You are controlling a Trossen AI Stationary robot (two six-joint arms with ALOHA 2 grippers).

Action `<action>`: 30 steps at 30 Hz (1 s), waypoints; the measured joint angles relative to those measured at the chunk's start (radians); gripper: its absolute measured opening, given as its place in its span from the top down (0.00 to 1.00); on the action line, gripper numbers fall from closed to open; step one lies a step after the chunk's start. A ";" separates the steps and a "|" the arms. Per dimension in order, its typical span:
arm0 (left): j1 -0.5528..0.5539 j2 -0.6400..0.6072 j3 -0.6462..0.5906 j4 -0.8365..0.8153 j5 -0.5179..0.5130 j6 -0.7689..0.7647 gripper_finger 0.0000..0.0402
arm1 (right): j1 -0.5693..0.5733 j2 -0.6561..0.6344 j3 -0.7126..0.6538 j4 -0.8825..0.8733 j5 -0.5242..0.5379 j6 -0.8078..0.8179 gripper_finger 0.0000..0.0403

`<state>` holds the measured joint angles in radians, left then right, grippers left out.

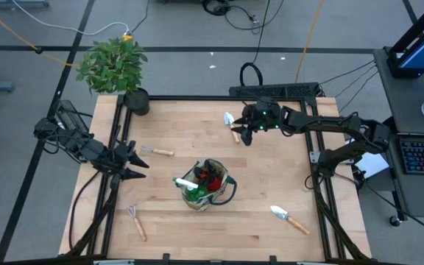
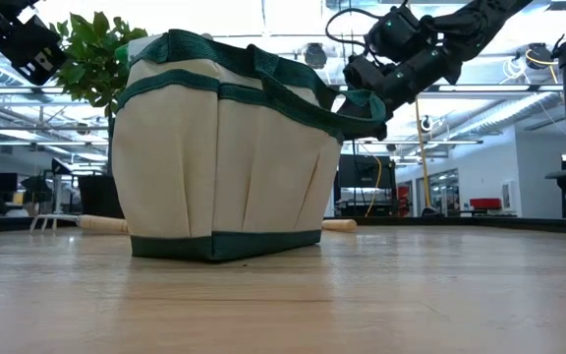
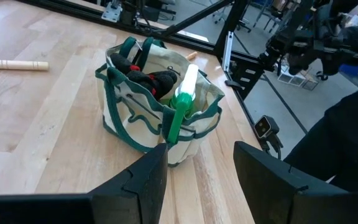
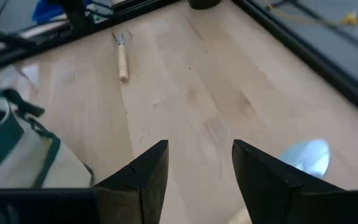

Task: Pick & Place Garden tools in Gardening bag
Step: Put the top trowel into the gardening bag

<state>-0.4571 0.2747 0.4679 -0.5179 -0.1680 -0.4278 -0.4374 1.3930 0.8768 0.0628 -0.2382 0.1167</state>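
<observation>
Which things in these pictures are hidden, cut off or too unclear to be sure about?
- Gardening bag contents, high view: too small to tell apart beyond the spray bottle and something red.
- Table behind the bag, low view: hidden by the bag; a hand fork and a handle end show beside it.
- Trowel under the right gripper, high view: partly covered.
- Trowel blade, right wrist view: cut off by the gripper's finger.

Even overhead light bathes the wooden desk (image 1: 219,221), shadows faint; ceiling strips glare behind the backlit bag (image 2: 219,147), and the nearest boards blur.

Grey carpeted floor (image 1: 43,29) with loose cables surrounds the pale wooden tabletop (image 1: 197,132); bright ceiling strip lights (image 2: 460,98) glow beyond.
</observation>
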 joint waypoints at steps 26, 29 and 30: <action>0.000 0.000 0.000 0.051 0.000 0.005 0.53 | -0.092 0.002 0.288 -0.291 0.087 -0.775 0.58; 0.000 0.000 0.000 0.051 0.000 0.004 0.53 | -0.092 0.026 0.289 -0.347 0.122 -0.900 0.58; 0.000 0.000 0.000 0.051 0.000 0.003 0.53 | -0.092 0.035 0.288 -0.375 0.140 -0.937 0.58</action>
<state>-0.4572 0.2745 0.4679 -0.4667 -0.1680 -0.4244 -0.5292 1.4279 1.1651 -0.3120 -0.0984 -0.8200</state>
